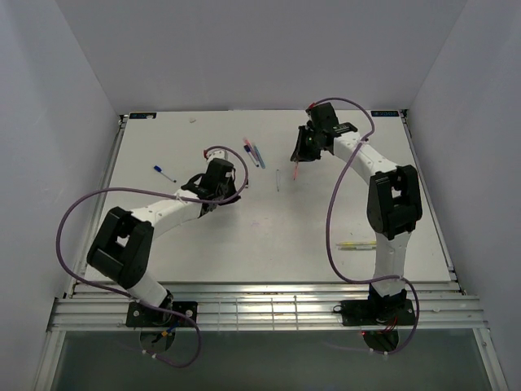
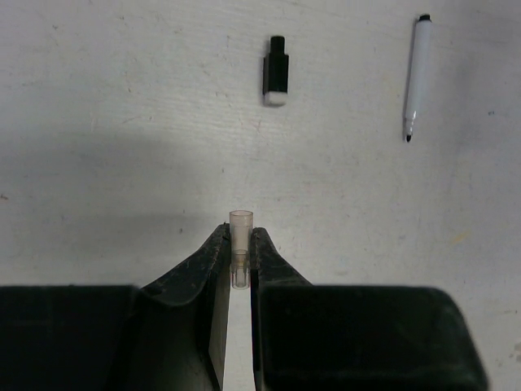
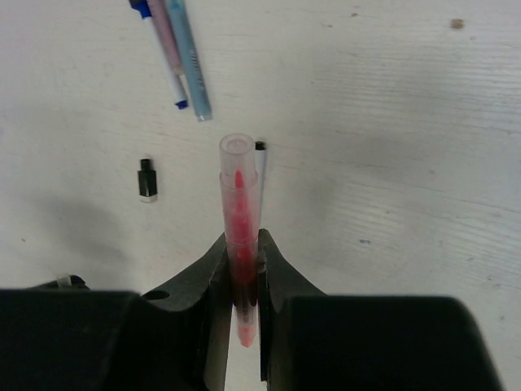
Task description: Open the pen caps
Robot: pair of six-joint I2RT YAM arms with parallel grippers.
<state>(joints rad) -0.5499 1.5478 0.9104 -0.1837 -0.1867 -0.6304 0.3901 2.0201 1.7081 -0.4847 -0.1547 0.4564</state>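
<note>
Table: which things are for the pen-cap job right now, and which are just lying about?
In the job: clear-barrelled pink pen in right gripper; tiny clear plastic cap in left gripper.
Lying about: stubby black plastic cap; thin white black-tipped pen; thin yellow pen; three bunched blue and pink pens.

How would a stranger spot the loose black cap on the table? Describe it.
On the white table, look ahead of the left gripper, which pinches a clear cap. The black cap lies loose there, beside a white pen. It alone is stubby and black with a white end; its neighbours are long and thin, or clear.
</note>
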